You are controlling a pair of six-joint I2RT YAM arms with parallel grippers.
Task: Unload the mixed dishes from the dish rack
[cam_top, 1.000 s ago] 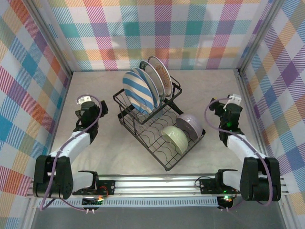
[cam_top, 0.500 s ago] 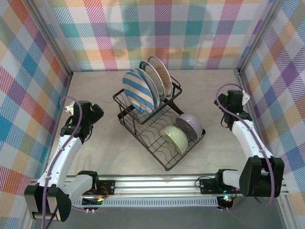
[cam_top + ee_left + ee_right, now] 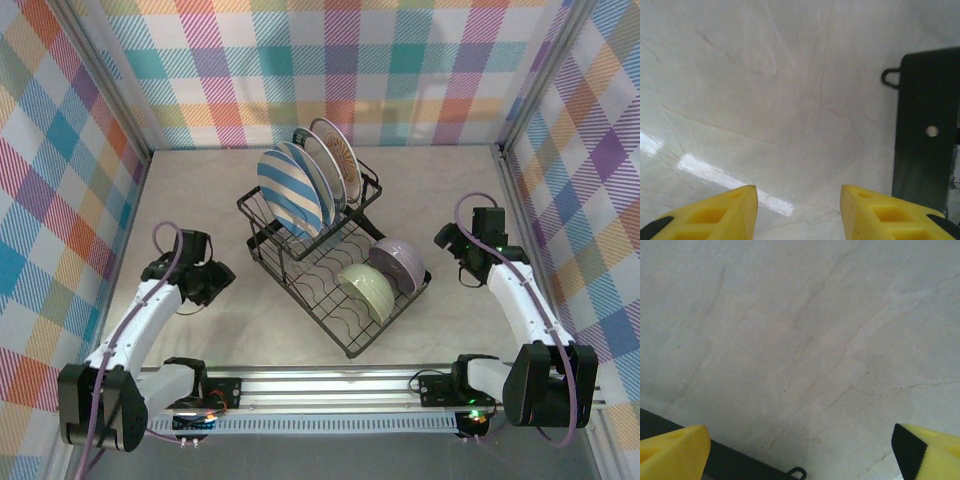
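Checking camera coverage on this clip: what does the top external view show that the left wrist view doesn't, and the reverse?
Top external: the striped plates standing in the dish rack, the green bowl, the lavender bowl, and the right tool.
Left wrist: the left tool close up, its yellow fingertips apart with nothing between them, and a glare streak on the table.
Shared: the pale table and, seemingly, a black part of the rack.

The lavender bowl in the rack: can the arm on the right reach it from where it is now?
Probably yes. The right gripper hangs open beside the end of the dish rack where the lavender bowl stands, with only bare table between.
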